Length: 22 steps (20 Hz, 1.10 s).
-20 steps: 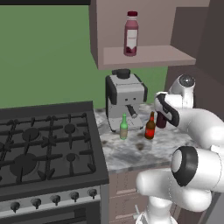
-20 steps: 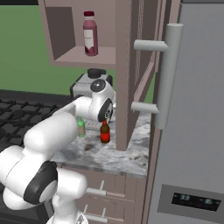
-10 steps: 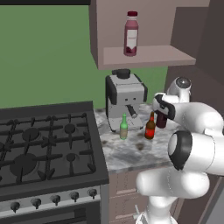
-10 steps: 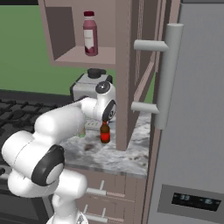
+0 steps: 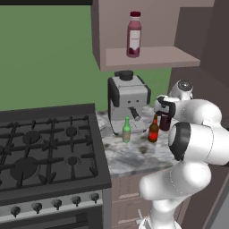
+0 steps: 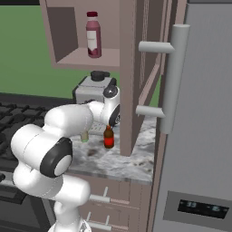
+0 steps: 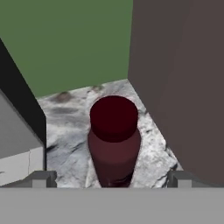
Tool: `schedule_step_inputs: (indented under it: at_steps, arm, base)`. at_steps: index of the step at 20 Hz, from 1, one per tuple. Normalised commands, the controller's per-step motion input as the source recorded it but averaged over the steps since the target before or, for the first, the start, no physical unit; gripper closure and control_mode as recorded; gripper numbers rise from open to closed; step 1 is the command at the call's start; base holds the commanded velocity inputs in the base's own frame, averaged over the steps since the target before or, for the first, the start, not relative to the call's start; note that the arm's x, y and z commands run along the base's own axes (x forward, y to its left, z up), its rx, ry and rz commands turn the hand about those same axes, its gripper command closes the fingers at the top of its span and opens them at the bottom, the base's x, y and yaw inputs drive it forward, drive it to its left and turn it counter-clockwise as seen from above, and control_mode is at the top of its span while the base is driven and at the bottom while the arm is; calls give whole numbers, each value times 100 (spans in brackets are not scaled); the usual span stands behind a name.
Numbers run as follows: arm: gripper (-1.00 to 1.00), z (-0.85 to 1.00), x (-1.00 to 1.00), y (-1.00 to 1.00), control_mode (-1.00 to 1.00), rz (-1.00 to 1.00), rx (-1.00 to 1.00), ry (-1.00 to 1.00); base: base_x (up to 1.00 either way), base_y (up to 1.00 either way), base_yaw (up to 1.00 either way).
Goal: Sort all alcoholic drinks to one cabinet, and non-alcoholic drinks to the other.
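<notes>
The hand (image 7: 112, 179) stood with its fingers spread wide and held nothing; the fingertips (image 7: 42, 178) showed well apart at the bottom of the hand view, on either side of the dark maroon bottle (image 7: 113, 140). That bottle stood upright on the marbled bench (image 7: 70, 127) directly ahead of the hand, no contact visible, with a brown cabinet wall (image 7: 179, 78) close on one side and the grey coffee machine (image 7: 17, 148) on the other. In the left base view the hand (image 5: 163, 108) was at the back right of the bench (image 5: 129, 156), the maroon bottle (image 5: 165, 121) just under it. The amber-brown bottle (image 5: 154, 129) stood upright just beside the maroon one, nearer the bench front; the green bottle (image 5: 127, 130) stood upright near it, in front of the coffee machine (image 5: 127, 102). The pink bottle (image 5: 133, 35) stood upright on the floor of the open upper cabinet (image 5: 147, 56). A black stove (image 5: 44, 152) adjoined the bench on the left.
</notes>
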Motion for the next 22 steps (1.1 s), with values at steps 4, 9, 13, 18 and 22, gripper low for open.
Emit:
schedule_step_inputs:
  at_steps: [4,9,13,18,22]
  arm:
    - [-100,-10,20,-6,-100,0,0,1]
    - [-100,-14,13,-3,-100,0,0,4]
    - [-100,-10,14,-4,-100,0,0,3]
    - [-100,-8,15,-5,-100,0,0,3]
    - [-100,-6,15,-6,-100,0,0,1]
  base:
    - [0,0,0]
    - [0,0,0]
    - [0,0,0]
    - [0,0,0]
    - [0,0,0]
